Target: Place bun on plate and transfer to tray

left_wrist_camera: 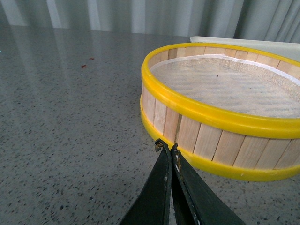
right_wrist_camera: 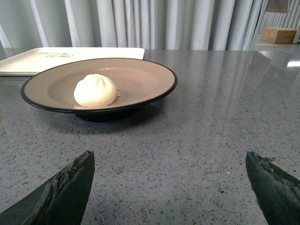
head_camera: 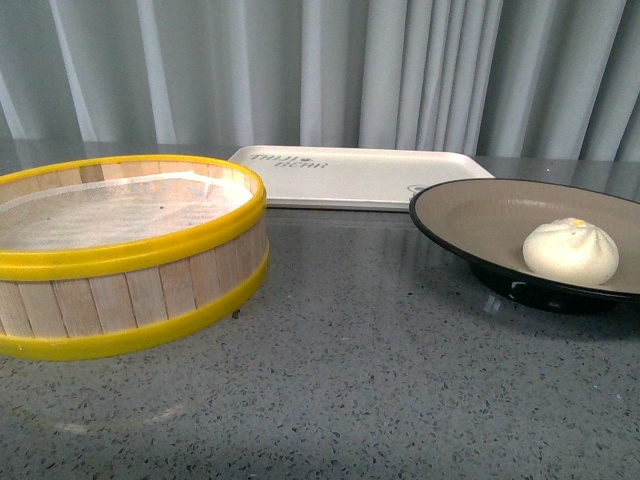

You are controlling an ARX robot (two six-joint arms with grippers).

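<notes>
You had: bun (head_camera: 571,251), white, pleated, yellow-dotted, upright inside plate (head_camera: 470,215); plate, tan, black-rimmed, standing on its black foot; tray (head_camera: 350,180), white, lettered, flat just behind it.

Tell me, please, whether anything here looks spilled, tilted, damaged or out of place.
Nothing serious stands out. The bun sits upright on the plate, off centre, and the steamer basket and tray lie flat. Only small red marks on the table look odd.
</notes>
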